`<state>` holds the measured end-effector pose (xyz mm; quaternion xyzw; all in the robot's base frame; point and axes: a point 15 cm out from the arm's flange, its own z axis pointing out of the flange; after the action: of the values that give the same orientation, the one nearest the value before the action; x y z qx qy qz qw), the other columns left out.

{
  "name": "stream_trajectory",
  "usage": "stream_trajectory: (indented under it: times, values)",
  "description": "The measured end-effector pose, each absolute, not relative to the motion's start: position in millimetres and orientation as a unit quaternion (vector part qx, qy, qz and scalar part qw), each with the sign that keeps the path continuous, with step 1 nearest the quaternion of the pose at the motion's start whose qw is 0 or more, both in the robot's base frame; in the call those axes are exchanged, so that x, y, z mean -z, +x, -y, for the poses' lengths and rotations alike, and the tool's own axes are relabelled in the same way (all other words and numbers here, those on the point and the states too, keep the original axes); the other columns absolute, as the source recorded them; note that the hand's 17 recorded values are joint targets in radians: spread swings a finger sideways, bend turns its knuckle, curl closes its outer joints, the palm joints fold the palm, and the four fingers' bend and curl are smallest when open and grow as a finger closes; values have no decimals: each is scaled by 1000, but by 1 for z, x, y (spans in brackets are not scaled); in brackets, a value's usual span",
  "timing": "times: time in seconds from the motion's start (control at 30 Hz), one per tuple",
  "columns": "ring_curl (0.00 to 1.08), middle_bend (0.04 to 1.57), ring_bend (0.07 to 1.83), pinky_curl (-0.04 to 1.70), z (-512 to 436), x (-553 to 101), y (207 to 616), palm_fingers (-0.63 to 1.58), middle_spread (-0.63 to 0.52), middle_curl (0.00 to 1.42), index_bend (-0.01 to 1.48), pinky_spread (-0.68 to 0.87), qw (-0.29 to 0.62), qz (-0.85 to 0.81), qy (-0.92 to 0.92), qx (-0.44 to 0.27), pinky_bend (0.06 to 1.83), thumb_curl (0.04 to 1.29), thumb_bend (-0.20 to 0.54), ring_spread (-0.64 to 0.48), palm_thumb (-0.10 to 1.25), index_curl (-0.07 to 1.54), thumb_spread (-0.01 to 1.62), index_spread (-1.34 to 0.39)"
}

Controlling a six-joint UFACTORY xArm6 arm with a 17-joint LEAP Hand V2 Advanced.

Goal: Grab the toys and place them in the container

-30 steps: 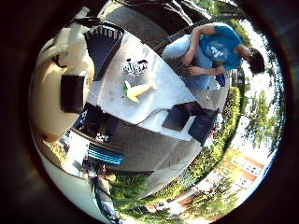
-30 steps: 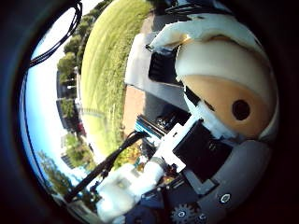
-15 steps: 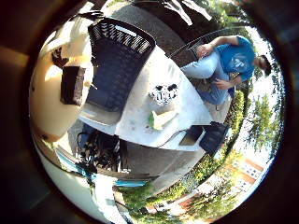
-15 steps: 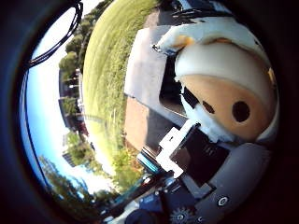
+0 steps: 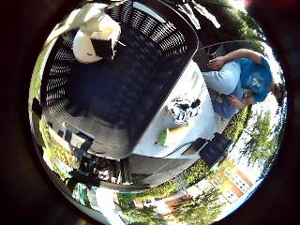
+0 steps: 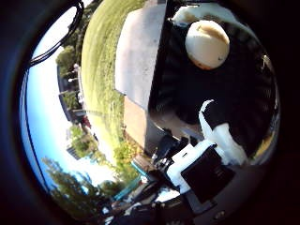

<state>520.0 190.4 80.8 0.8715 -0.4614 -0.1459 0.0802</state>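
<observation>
A: Where is the cream ball (image 6: 207,43) right now?

B: It sits low inside the black basket (image 5: 154,93), against the slatted wall; your hand (image 6: 206,166) hangs above the basket's open mouth; judging by that, the ball is already delivered.

A: And the fingers?

B: The white and black finger parts (image 6: 220,136) reach out over the basket and nothing sits between them; they look relaxed and empty, as far as you can see from the palm.

A: So what should I do well here?

B: Lift straight up before you swing sideways; the rim is close, and a sideways drag could tip the basket; keep the fingers loose until you are clear.

A: What is left?

B: On the counter (image 5: 199,124) beside the basket lie a striped black-and-white toy (image 5: 183,110) and a yellow-green toy (image 5: 171,136), close together; take the striped one first, it lies nearer the basket.
</observation>
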Motion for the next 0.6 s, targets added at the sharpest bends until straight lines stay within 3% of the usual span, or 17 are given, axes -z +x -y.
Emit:
stream_trajectory:
  times: [0.23,0.47,0.6]
  values:
    - [335,128,510,541,-137,-153,532,-80,118,345,274,496,56,479,865,138,845,482,-40,313,764,103,1081,-450]
    - [332,206,560,449,-3,-205,547,145,107,349,200,504,32,557,823,109,704,439,-32,292,719,173,1101,-149]
    - [332,192,545,414,105,-197,537,174,60,356,215,485,84,588,800,84,629,430,-29,277,717,216,1104,-109]
